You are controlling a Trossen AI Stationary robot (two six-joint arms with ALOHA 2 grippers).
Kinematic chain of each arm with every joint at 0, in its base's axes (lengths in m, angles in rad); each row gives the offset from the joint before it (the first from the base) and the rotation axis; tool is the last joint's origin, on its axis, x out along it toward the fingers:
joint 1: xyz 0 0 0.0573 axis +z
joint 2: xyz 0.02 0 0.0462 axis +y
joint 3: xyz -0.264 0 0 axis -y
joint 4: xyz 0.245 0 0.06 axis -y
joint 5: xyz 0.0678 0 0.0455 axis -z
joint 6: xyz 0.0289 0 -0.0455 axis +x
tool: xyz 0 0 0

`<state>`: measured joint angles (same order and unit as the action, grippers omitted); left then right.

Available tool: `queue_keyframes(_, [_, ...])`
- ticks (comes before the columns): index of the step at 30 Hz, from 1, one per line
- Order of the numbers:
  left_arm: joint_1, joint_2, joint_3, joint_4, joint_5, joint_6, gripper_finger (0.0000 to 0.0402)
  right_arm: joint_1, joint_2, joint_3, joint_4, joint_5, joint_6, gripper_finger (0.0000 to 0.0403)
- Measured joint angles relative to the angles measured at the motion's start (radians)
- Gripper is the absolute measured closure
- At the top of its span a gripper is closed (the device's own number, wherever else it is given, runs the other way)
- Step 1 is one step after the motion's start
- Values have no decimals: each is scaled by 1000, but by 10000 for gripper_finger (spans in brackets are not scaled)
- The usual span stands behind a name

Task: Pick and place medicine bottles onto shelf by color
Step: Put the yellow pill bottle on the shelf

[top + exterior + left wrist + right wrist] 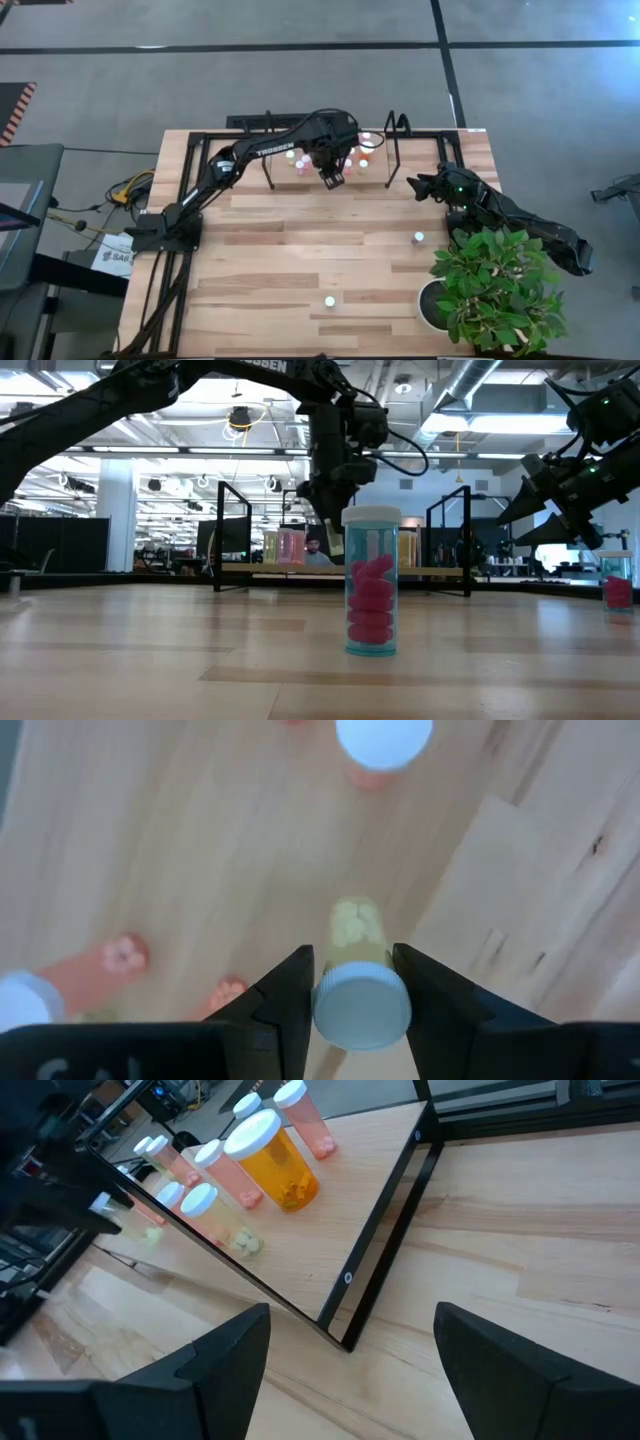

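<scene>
**Over the shelf, left gripper pinching a yellowish bottle**

Between the left gripper's (pixel 350 1005) dark fingers (pixel 290 995) sits a small yellowish bottle (pixel 355 970), white cap toward the camera, pale tablets showing through its clear body. Below it lies the light wooden shelf (pixel 400 175), where pink and orange bottles (pixel 250 1165) cluster; one orange bottle (pixel 278 1160) carries a bigger white cap. Two more bottles stand out on the open table, a pink-filled one (pixel 371 582) nearest the low camera and another (pixel 418 238) close to the right gripper (pixel 350 1345).

The shelf bottles under the gripper are blurred from the left wrist, and several are cut off at the edges. The plant's leaves (pixel 495 285) hide part of the right arm.

The left arm reaches long across to the shelf, wrist bent downward. The right gripper waits by the shelf's corner, fingers spread and empty.
</scene>
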<state>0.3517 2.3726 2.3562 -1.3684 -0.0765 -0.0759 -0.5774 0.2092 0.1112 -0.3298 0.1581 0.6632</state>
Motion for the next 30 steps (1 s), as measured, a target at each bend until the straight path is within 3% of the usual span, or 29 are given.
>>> queue_keyframes(30, [173,0,0,75,53,234,281,0,0,0,0,0,0,97])
